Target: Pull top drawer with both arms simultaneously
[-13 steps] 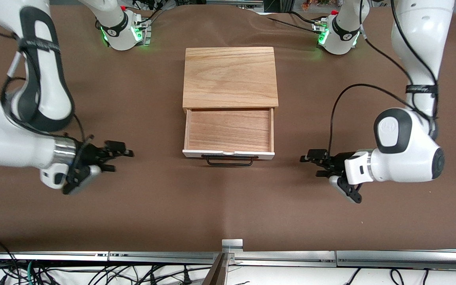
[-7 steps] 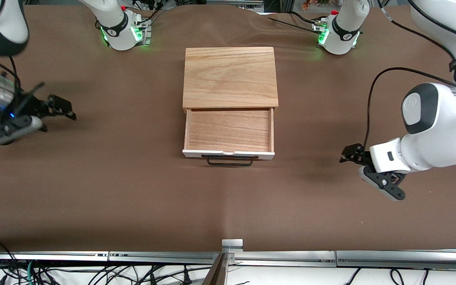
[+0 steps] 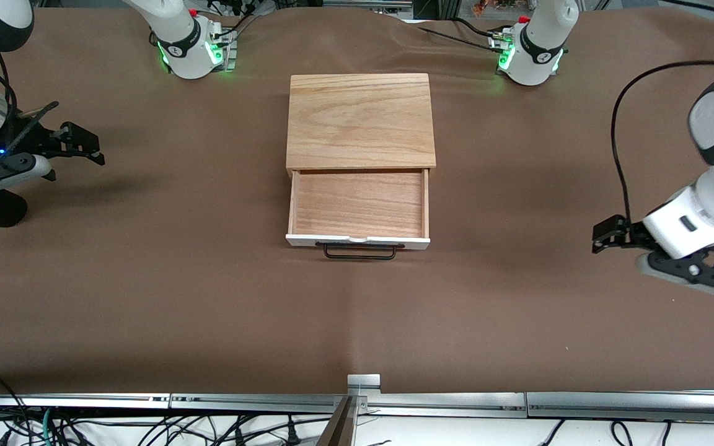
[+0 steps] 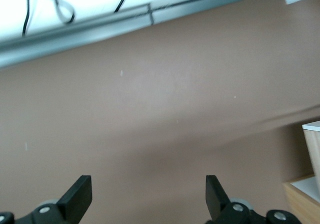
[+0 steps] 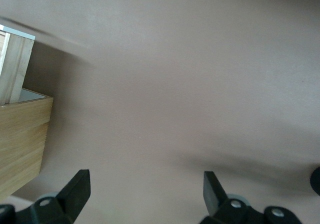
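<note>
Jaws spread, empty: left gripper [image 3: 605,237], right gripper [image 3: 87,148] retreated farther from open top drawer [image 3: 358,207].

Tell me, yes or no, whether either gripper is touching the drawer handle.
No: the left gripper and right gripper hover apart from the handle.

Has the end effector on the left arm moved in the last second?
Yes. The left end effector has drawn away from the top drawer, toward the left arm's end of the table.

Both arms hang apart at opposite ends of the counter, left hand [image 3: 605,238] and right hand [image 3: 87,148] spread wide, empty.
</note>
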You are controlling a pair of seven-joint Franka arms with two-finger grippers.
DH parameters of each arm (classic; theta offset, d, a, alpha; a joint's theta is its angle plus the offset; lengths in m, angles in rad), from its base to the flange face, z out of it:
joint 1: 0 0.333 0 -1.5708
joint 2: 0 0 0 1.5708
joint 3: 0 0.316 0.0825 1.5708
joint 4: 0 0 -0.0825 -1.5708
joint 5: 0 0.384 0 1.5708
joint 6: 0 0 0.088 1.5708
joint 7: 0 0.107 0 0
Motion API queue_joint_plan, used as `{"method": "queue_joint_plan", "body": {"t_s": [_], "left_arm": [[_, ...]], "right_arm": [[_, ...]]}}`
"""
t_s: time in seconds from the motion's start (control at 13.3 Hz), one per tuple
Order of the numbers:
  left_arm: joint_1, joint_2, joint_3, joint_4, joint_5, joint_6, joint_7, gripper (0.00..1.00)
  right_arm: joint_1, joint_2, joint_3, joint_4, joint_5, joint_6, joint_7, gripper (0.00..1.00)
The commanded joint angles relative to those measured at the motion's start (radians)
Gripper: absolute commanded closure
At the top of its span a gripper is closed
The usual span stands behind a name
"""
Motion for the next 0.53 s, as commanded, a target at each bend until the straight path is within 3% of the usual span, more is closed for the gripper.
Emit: {"method": "queue_joint_plan", "body": {"t_s": [0.0,0.23,0.45], "left_arm": [[0.000,-0.099,-0.008,-0.095,0.028,-0.058,-0.101,0.00],[0.003,-0.190,-0.008,-0.210,0.020,-0.056,-0.187,0.00],[0.003,-0.207,-0.010,-0.241,0.019,-0.058,-0.224,0.00]], "right_arm": [[0.001,-0.015,0.006,-0.011,-0.018,0.000,0.022,0.00],[0.001,-0.021,0.004,-0.011,-0.021,-0.010,0.021,0.00],[0.001,-0.023,0.004,-0.011,-0.021,-0.014,0.021,0.00]]}}
